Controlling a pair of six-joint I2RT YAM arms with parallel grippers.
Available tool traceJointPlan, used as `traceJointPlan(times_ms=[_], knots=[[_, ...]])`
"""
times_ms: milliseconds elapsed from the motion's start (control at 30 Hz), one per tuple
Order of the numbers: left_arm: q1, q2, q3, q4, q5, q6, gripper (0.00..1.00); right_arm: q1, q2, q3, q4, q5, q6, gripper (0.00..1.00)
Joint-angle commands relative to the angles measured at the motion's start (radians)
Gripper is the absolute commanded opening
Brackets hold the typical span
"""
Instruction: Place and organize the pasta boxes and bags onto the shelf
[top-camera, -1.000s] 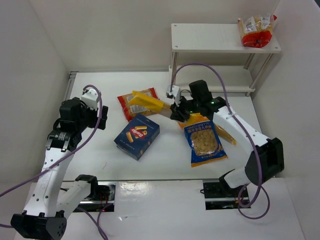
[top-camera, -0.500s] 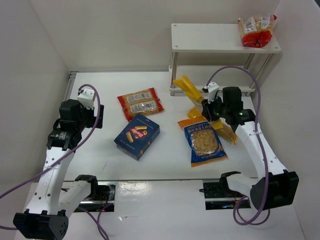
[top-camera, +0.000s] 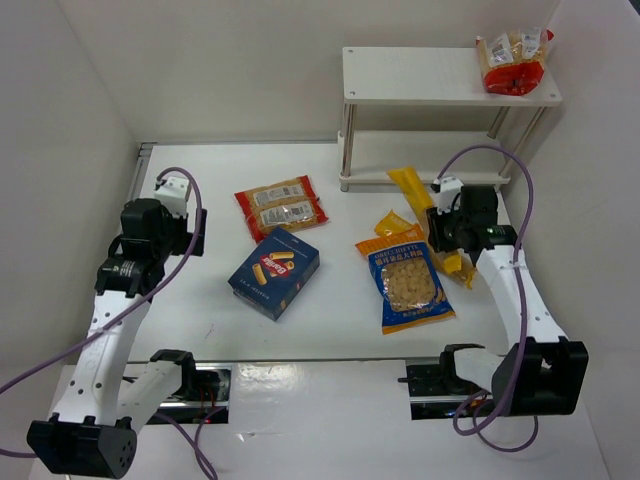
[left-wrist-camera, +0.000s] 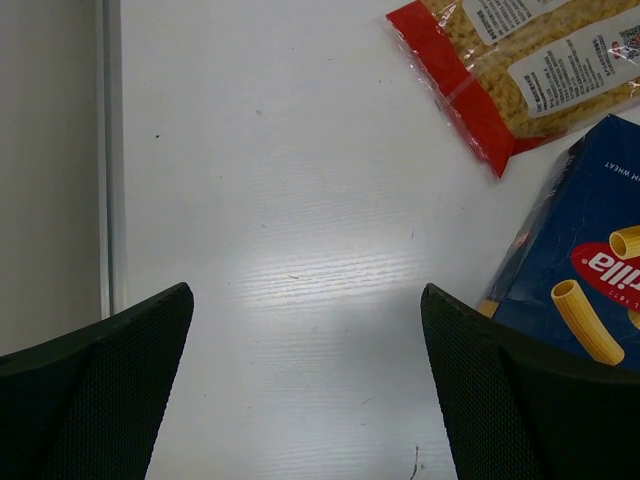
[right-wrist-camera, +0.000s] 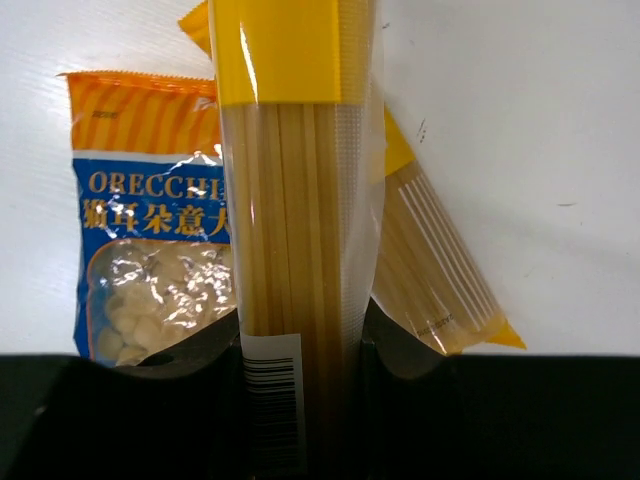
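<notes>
Right claw (top-camera: 447, 228) is clenched on a long yellow spaghetti bag (right-wrist-camera: 290, 200), gripping it near the barcode end, one finger on each side. The bag's yellow-capped far end points toward the front edge of the shelf's (top-camera: 420, 75) lower board and ends close to it; can't tell if it touches. The held bag sits above the surface (top-camera: 330, 320), to the right of centre.

Under it a second yellow-orange bag (right-wrist-camera: 430, 280) lies flat, angled to the lower right in the right wrist view. Just beside that is the blue-and-orange orecchiette bag (top-camera: 408, 285), flat, label up, with pale pasta visible through its window.

The dark blue pasta box (top-camera: 273, 271) lies flat near the middle, logo up and turned at an angle. The red-edged bag of tan pasta (top-camera: 281, 207) lies flat just behind it, its near edge very close to the box's corner. Another red-edged bag (top-camera: 515, 62) lies on the shelf's top board at the right end. The shelf itself stands at the back right of the surface.

Left claw (left-wrist-camera: 305, 295) is released, jaws spread wide and nothing between them. It hangs over bare surface, left of the box and the red-edged bag.
</notes>
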Motion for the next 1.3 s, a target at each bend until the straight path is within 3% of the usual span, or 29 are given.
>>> traceJointPlan(times_ms=[0, 267, 700, 1267], knots=[[0.004, 0.004, 0.002, 0.018, -0.018, -0.032, 1.0, -0.02, 0.014, 0.048, 0.206, -0.006, 0.024, 0.0], [0.004, -0.006, -0.007, 0.018, -0.028, -0.032, 1.0, -0.049, 0.095, 0.035, 0.41, 0.032, 0.046, 0.0], [0.004, -0.006, -0.007, 0.018, -0.037, -0.032, 1.0, -0.01, 0.278, 0.094, 0.597, 0.113, 0.122, 0.0], [0.004, 0.014, -0.007, 0.009, 0.008, -0.005, 1.0, -0.009, 0.402, 0.113, 0.866, 0.066, 0.21, 0.0]])
